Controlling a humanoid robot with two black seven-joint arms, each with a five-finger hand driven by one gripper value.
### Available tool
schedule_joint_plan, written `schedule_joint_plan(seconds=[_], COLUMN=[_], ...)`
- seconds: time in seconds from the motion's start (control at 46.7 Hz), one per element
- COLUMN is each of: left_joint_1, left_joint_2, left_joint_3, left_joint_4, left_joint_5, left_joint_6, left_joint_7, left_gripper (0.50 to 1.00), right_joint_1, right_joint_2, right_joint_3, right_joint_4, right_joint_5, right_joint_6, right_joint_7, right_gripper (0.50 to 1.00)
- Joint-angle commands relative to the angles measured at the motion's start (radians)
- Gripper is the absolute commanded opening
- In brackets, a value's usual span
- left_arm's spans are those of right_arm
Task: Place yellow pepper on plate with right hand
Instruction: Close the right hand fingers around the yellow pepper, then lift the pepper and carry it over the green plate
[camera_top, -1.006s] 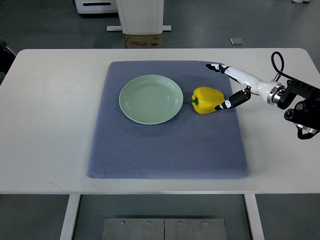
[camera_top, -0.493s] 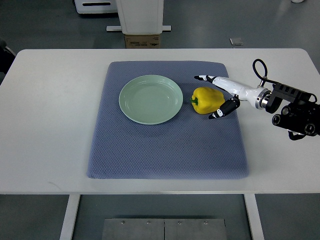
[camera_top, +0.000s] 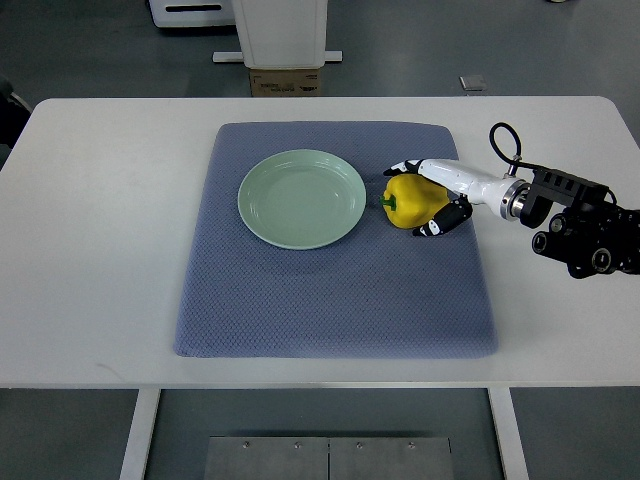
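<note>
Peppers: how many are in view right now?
1. The yellow pepper lies on the blue mat, right of the plate, with the right hand around it.

Over the last second the right hand (camera_top: 428, 198) moved in from 3 o'clock toward the yellow pepper (camera_top: 411, 200), and its spread fingers (camera_top: 403, 169) closed around the fruit from both sides. The arm slid leftward with it, and the pepper barely shifted.
</note>
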Motion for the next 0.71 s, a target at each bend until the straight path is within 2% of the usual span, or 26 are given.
schedule_joint_plan(seconds=[0.0,0.086,0.364,0.685], left_joint_1=[0.0,0.0,0.0,0.0], left_joint_2=[0.0,0.0,0.0,0.0], left_joint_3=[0.0,0.0,0.0,0.0], left_joint_4=[-0.001,0.0,0.0,0.0], left_joint_5=[0.0,0.0,0.0,0.0], left_joint_6=[0.0,0.0,0.0,0.0], left_joint_7=[0.0,0.0,0.0,0.0], left_gripper=[1.0,1.0,1.0,1.0], right_joint_1=[0.011,0.013,0.023,0.095], right_joint_2=[0.001,0.001,0.001,0.008], right_joint_3=[-0.014,-0.02,-0.02,-0.015], right_joint_4=[0.0,0.0,0.002,0.014], right_joint_5=[0.0,0.002,0.002,0.008], right_joint_6=[0.0,0.0,0.0,0.0], right_joint_7=[0.0,-0.002,-0.045,-0.045], right_gripper=[0.638,0.5,0.5,0.5])
